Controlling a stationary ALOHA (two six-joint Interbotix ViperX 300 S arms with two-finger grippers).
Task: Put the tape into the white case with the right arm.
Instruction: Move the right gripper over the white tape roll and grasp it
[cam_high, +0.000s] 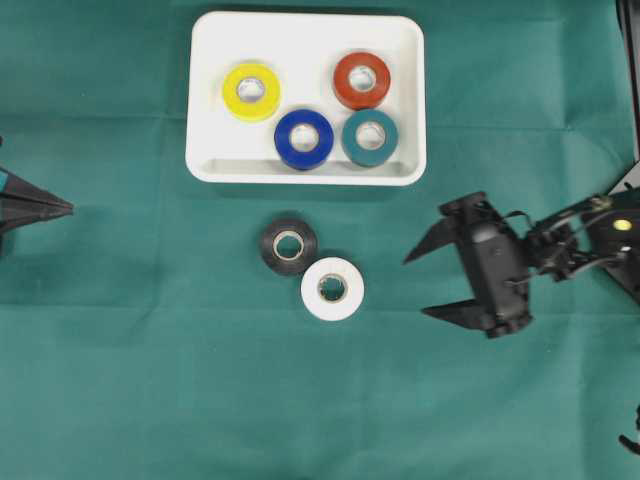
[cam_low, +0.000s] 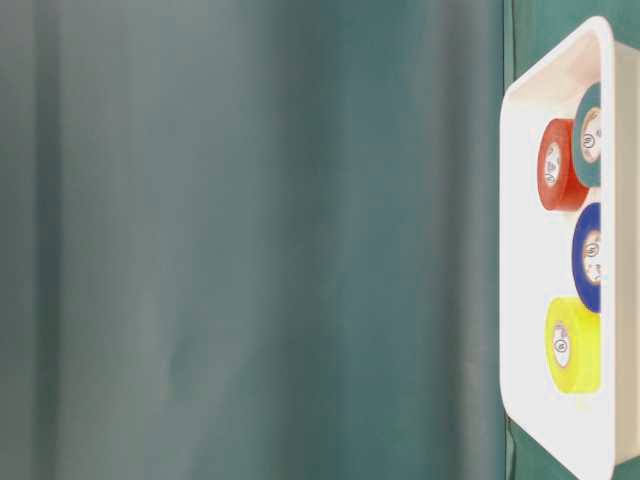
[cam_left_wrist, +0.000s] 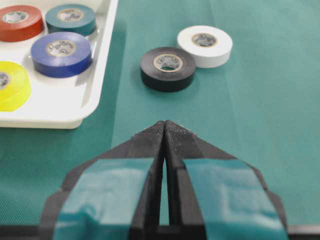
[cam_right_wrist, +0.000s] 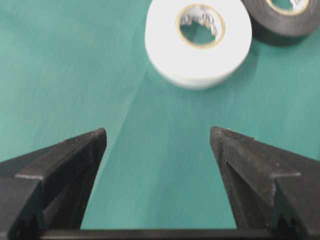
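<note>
At far left the left gripper (cam_high: 68, 208) rests pinched closed. The white case (cam_high: 306, 170) holds four rolls. Below it, the black tape (cam_high: 288, 245) touches the white tape (cam_high: 332, 288). Right, the right gripper (cam_high: 415, 285) spreads wide, empty.

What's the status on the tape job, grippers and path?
Right gripper open, empty, aimed at white roll. Left gripper shut, parked. Black roll touches it; four rolls already in white case. Path unobstructed.

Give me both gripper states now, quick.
Left gripper: closed, holding nothing.
Right gripper: open, empty, short of the white tape roll.
</note>
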